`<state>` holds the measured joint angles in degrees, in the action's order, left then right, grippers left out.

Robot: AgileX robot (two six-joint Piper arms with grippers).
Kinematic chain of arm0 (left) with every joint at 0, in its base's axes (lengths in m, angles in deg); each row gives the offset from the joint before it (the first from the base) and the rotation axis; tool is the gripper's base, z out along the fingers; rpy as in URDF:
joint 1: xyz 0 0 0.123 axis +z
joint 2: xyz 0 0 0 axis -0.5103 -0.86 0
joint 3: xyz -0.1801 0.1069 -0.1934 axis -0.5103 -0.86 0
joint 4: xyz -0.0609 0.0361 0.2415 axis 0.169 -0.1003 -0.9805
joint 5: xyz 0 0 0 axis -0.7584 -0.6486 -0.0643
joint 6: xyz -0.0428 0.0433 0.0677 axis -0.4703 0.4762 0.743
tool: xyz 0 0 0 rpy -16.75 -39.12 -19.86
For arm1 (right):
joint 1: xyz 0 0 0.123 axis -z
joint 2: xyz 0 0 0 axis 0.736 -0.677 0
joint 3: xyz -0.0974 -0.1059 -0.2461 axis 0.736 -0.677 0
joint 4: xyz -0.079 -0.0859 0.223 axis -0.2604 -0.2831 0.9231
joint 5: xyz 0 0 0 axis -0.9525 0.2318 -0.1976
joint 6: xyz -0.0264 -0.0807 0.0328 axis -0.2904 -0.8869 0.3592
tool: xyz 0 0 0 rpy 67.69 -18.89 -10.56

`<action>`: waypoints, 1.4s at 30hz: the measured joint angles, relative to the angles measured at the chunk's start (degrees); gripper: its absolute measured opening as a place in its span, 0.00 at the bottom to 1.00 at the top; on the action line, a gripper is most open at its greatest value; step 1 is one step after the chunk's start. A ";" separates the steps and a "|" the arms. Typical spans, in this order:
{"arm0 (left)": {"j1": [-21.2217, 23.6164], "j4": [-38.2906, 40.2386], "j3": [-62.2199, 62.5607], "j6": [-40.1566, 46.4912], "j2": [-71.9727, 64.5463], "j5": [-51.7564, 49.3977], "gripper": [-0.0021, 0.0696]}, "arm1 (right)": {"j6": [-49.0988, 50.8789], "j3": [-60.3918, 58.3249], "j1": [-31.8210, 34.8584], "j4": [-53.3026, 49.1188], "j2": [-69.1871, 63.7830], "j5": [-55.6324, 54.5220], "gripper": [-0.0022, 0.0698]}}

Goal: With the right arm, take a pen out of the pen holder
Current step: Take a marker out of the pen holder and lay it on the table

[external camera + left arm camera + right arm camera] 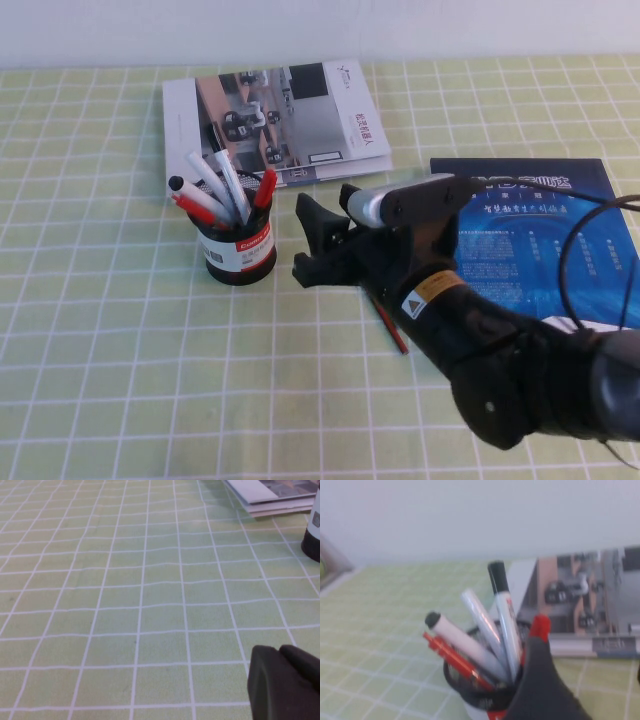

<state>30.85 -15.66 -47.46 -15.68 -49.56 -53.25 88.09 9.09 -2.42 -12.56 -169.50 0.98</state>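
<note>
Pen [390, 325], red, lies on the green checked cloth [100, 300], partly under the right arm. Right gripper [305, 245] hangs spread wide and empty just beside the holder [238, 255]. A brochure [275, 120] lies behind it, with a white wall [300, 30] beyond. Left gripper [281, 680] sits over bare cloth; I cannot tell its state.

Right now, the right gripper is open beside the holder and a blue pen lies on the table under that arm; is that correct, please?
Not quite: the high view shows the pen on the table is red, not blue. The right gripper is indeed open beside the holder. The left gripper hovers over the table, apart from the holder.
</note>
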 joint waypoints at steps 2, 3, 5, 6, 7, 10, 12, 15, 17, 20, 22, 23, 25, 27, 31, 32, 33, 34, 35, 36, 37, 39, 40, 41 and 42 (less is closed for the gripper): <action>0.00 0.00 0.00 0.00 0.00 0.00 0.02 | 0.98 0.69 0.00 -1.42 -2.29 -4.01 0.52; 0.00 0.00 0.00 0.00 0.00 0.00 0.02 | 1.23 1.22 0.00 -2.04 -3.13 -4.85 0.52; 0.00 0.00 0.00 0.00 0.00 0.00 0.02 | 1.46 2.96 0.00 -4.06 -5.07 -6.08 0.52; 0.00 0.00 0.00 0.00 0.00 0.00 0.02 | 1.46 3.77 0.00 -5.17 -5.77 -6.31 0.52; 0.00 0.00 0.00 0.00 0.00 0.00 0.02 | 1.46 4.90 0.00 -6.00 -6.63 -6.60 0.52; 0.00 0.00 0.00 0.00 0.00 0.00 0.02 | 1.46 8.32 0.00 -7.26 -9.24 -6.71 0.52; 0.00 0.00 0.00 0.00 0.00 0.00 0.02 | 1.46 10.22 0.38 -7.38 -10.81 -6.71 0.52; 0.00 0.00 0.00 0.00 0.00 0.00 0.02 | 1.46 13.26 1.29 -7.38 -13.00 -5.72 0.52; 0.00 0.00 0.00 0.00 0.00 0.00 0.02 | 1.46 15.11 1.93 -7.22 -14.21 -4.76 0.52; 0.00 0.00 0.00 0.00 0.00 0.00 0.02 | 1.46 17.79 2.90 -6.83 -15.83 -3.96 0.52; 0.00 0.00 0.00 0.00 0.00 0.00 0.02 | 1.55 19.09 3.14 -6.73 -16.79 -3.69 0.52; 0.00 0.00 0.00 0.00 0.00 0.00 0.02 | 1.55 19.46 3.35 -6.73 -17.11 -3.34 0.52; 0.00 0.00 0.00 0.00 0.00 0.00 0.02 | 1.55 20.49 3.49 -6.73 -17.89 -2.65 0.52; 0.00 0.00 0.00 0.00 0.00 0.00 0.02 | 1.68 21.10 3.49 -6.73 -18.65 -2.14 0.52; 0.00 0.00 0.00 0.00 0.00 0.00 0.02 | 1.68 22.06 3.49 -6.73 -20.04 -0.69 0.52; 0.00 0.00 0.00 0.00 0.00 0.00 0.02 | 1.68 22.39 3.49 -6.73 -20.46 -0.29 0.52; 0.00 0.00 0.00 0.00 0.00 0.00 0.02 | 1.68 23.07 3.49 -6.73 -20.86 0.35 0.52; 0.00 0.00 0.00 0.00 0.00 0.00 0.02 | 1.68 23.50 3.49 -6.73 -21.14 0.83 0.52; 0.00 0.00 0.00 0.00 0.00 0.00 0.02 | 1.68 24.02 3.49 -6.73 -21.63 1.46 0.52; 0.00 0.00 0.00 0.00 0.00 0.00 0.02 | 1.68 24.45 3.49 -6.73 -21.90 2.08 0.52; 0.00 0.00 0.00 0.00 0.00 0.00 0.02 | 1.68 24.58 3.49 -6.73 -22.18 2.41 0.52; 0.00 0.00 0.00 0.00 0.00 0.00 0.02 | 1.68 24.82 3.49 -6.73 -22.43 2.70 0.52; 0.00 0.00 0.00 0.00 0.00 0.00 0.02 | 1.68 24.94 3.49 -6.73 -22.55 2.70 0.52; 0.00 0.00 0.00 0.00 0.00 0.00 0.02 | 1.68 25.02 3.49 -6.73 -22.55 2.70 0.52; 0.00 0.00 0.00 0.00 0.00 0.00 0.02 | 1.68 25.02 3.49 -6.73 -22.63 2.79 0.51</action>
<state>30.85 -15.66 -47.46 -15.68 -49.56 -53.25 89.77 34.12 1.07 -19.29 -192.13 3.77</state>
